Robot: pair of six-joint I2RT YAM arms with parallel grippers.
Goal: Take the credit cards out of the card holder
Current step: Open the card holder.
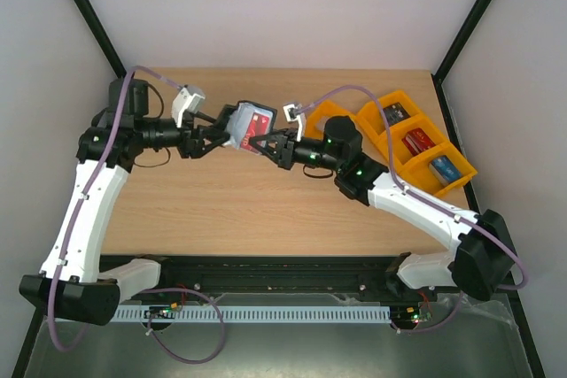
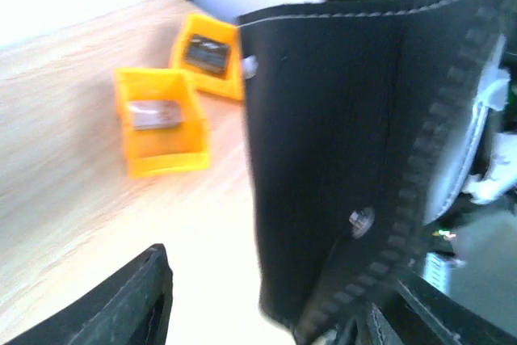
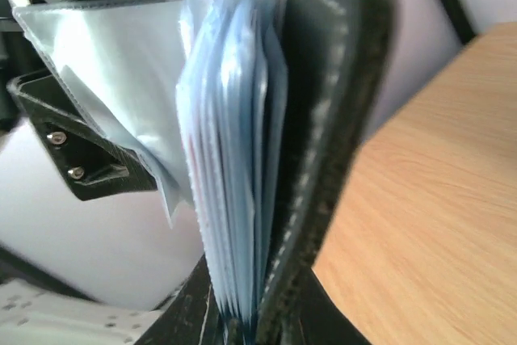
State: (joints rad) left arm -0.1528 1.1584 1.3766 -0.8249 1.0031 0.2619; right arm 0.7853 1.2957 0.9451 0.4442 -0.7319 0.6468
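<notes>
Wooden tabletop lies beneath the card holder [image 1: 244, 126], held aloft upper centre, right gripper pinching it. Left gripper is close to it; I cannot tell its jaws' state. Pinch only the red card [image 1: 260, 123], pulling straight.

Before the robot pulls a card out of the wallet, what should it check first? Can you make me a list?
1. Card holder held up off the table by the right gripper: ok.
2. Holder open, clear pockets showing: ok.
3. Red card visible at the holder's open side: ok.
4. Left gripper close to the holder: ok.
5. Left gripper already pinching a card: cannot tell.
6. Room left in the orange trays: ok.
</notes>
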